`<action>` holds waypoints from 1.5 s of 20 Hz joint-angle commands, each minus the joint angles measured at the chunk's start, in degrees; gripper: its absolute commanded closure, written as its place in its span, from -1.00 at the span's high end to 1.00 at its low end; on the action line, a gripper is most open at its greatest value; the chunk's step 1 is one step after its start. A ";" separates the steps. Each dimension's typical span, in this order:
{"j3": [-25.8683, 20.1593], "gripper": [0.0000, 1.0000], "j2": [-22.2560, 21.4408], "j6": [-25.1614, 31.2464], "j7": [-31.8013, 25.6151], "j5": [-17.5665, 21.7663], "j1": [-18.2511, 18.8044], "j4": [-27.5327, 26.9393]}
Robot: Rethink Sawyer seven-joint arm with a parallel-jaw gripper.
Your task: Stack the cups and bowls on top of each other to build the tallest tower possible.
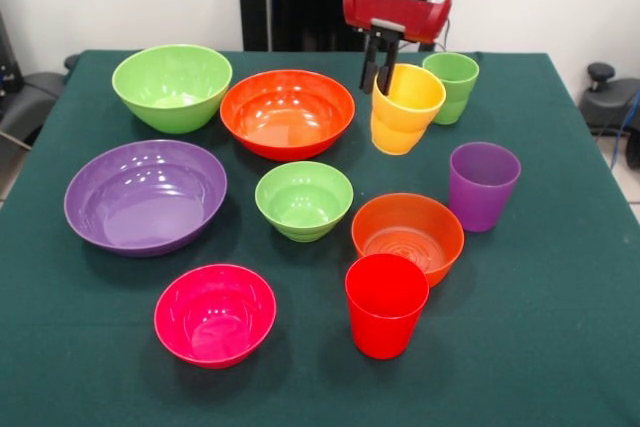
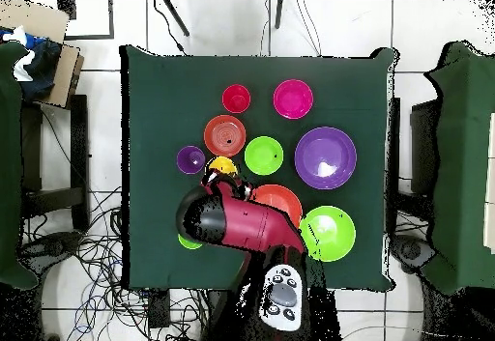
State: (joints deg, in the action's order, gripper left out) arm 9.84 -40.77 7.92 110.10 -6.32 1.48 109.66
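Observation:
My gripper (image 1: 378, 82) is shut on the left-side rim of the yellow cup (image 1: 405, 109), which hangs tilted beside the large orange bowl (image 1: 287, 112). Just behind it stands the light green cup (image 1: 452, 86). The purple cup (image 1: 483, 185) and red cup (image 1: 385, 304) stand upright on the right half. Spread over the cloth are the large lime green bowl (image 1: 172, 86), large purple bowl (image 1: 145, 196), small lime green bowl (image 1: 303, 199), small orange bowl (image 1: 407, 236) and pink bowl (image 1: 214, 313). In the overhead view the arm (image 2: 242, 223) hides most of the light green cup (image 2: 189, 242).
All items sit apart on a dark green tablecloth (image 1: 540, 347), none stacked. Chairs (image 2: 43, 163) stand at both sides of the table, and cables lie on the floor around it.

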 commanded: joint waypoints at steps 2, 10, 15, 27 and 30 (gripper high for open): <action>-7.06 -1.00 -0.86 5.82 2.67 3.17 1.92 3.31; -7.49 -1.00 -1.82 4.63 2.52 3.86 3.08 5.23; -7.44 -1.00 -2.56 4.05 2.35 4.46 3.81 6.37; -8.43 -1.00 -4.47 0.17 4.29 6.04 5.78 11.23; -8.47 -1.00 -4.24 -0.52 3.81 7.00 6.74 11.45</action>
State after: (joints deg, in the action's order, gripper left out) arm 7.17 -45.42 7.92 110.10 -3.87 6.31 116.79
